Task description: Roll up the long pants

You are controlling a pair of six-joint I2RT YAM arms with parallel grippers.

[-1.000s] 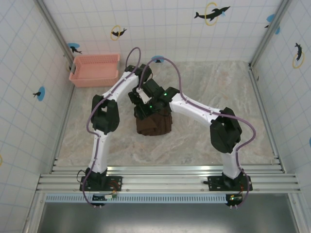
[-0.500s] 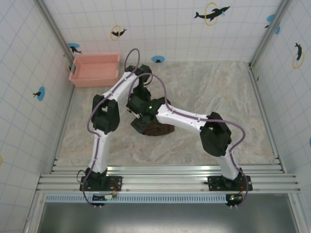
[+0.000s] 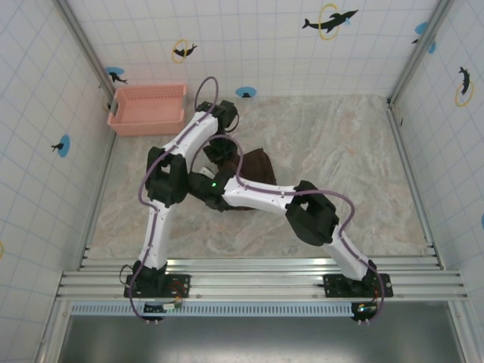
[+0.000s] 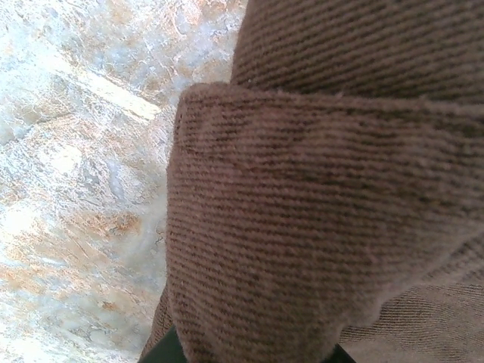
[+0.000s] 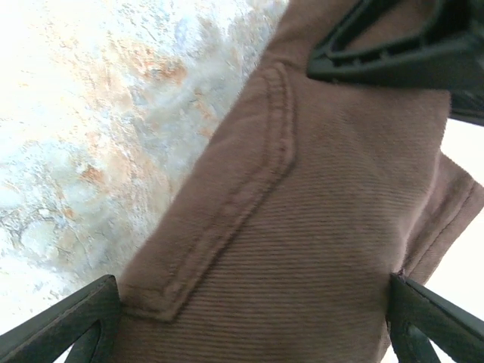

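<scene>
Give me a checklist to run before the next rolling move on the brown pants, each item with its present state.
1. Left gripper grip on the long pants: ok; it looks clamped on a fold that drapes over it.
2. Right gripper ready to grasp: ok; jaws wide, cloth between them, unclamped.
3. Clearance between left arm and right arm: cannot tell; their wrists crowd together over the cloth.
4. Tidiness of the roll: cannot tell; both arms cover most of it from above.
5. Pink basket out of the way: ok; far-left corner, apart from the pants.
</scene>
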